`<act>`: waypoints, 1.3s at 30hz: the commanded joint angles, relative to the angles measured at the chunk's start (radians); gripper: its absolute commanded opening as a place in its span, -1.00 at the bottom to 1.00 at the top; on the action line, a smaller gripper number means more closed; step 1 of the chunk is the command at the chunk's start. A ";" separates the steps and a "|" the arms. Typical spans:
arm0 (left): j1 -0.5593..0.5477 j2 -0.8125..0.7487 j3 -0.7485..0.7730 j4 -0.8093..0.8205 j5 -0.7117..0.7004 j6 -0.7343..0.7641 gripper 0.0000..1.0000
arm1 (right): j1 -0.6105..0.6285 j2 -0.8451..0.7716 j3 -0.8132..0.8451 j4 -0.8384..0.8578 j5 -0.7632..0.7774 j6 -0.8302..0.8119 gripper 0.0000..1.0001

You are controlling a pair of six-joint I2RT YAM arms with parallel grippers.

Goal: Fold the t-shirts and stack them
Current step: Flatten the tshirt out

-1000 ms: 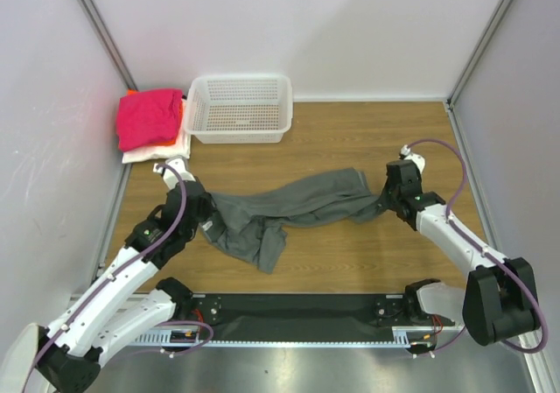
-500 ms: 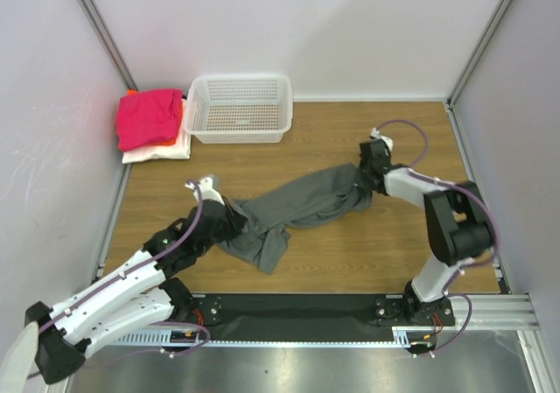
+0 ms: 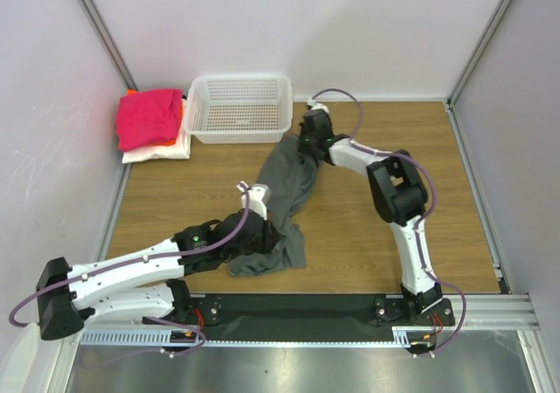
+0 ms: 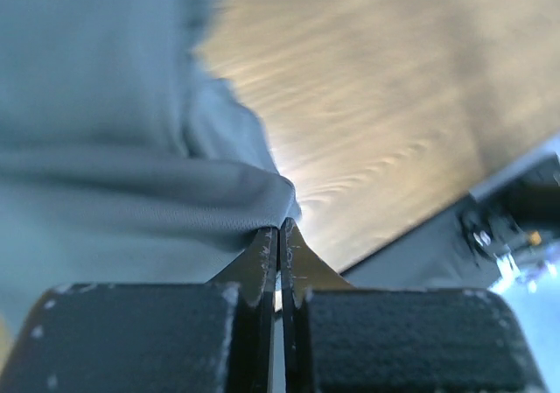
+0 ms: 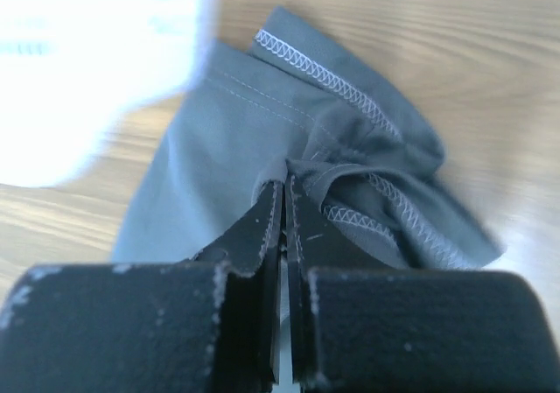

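A dark grey t-shirt [image 3: 284,192] lies stretched from in front of the basket down to the near middle of the table. My left gripper [image 3: 262,227] is shut on its near end; in the left wrist view the jaws pinch a fold of grey cloth [image 4: 210,192]. My right gripper [image 3: 306,143] is shut on the far end, where the right wrist view shows the stitched hem [image 5: 367,183] bunched at the closed tips. A magenta-pink t-shirt [image 3: 147,117] tops a pile with orange [image 3: 179,113] and white [image 3: 157,152] t-shirts at the far left.
A white mesh basket [image 3: 240,108] stands at the back, right beside the right gripper. White walls enclose the wooden table [image 3: 394,139] on three sides. A black rail [image 3: 297,310] with the arm bases runs along the near edge.
Both arms swung with the grey shirt: the right gripper carried its end left and back toward the basket, the left gripper moved right and nearer. The shirt turned from lying crosswise to lying front-to-back.
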 commanded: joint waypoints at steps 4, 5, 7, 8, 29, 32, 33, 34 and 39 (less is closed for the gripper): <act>-0.078 0.132 0.169 0.163 0.118 0.211 -0.99 | 0.123 0.071 0.176 -0.060 -0.076 0.019 -1.00; -0.079 0.136 0.174 0.186 0.132 0.228 -0.99 | 0.128 0.050 0.167 -0.057 -0.105 0.016 -1.00; -0.081 0.147 0.168 0.262 0.157 0.242 -0.99 | 0.143 0.019 0.123 -0.016 -0.161 0.001 -1.00; -0.081 0.165 0.168 0.284 0.174 0.256 -0.99 | 0.146 0.003 0.111 -0.003 -0.189 -0.007 -1.00; 0.275 0.193 0.175 0.189 -0.124 0.158 0.99 | -0.111 -0.785 -0.420 -0.242 -0.183 0.007 0.98; 0.385 0.305 0.207 0.250 -0.104 0.190 1.00 | -0.113 -0.969 -0.677 -0.233 -0.149 0.084 0.92; 0.404 0.339 0.226 0.261 -0.104 0.202 0.99 | -0.114 -1.011 -0.745 -0.239 -0.149 0.119 0.89; 0.434 0.383 0.247 0.279 -0.101 0.219 1.00 | -0.116 -1.062 -0.843 -0.261 -0.142 0.139 0.85; 0.505 0.653 0.457 0.278 -0.050 0.317 0.99 | -0.118 -1.402 -1.052 -0.365 -0.094 0.237 0.66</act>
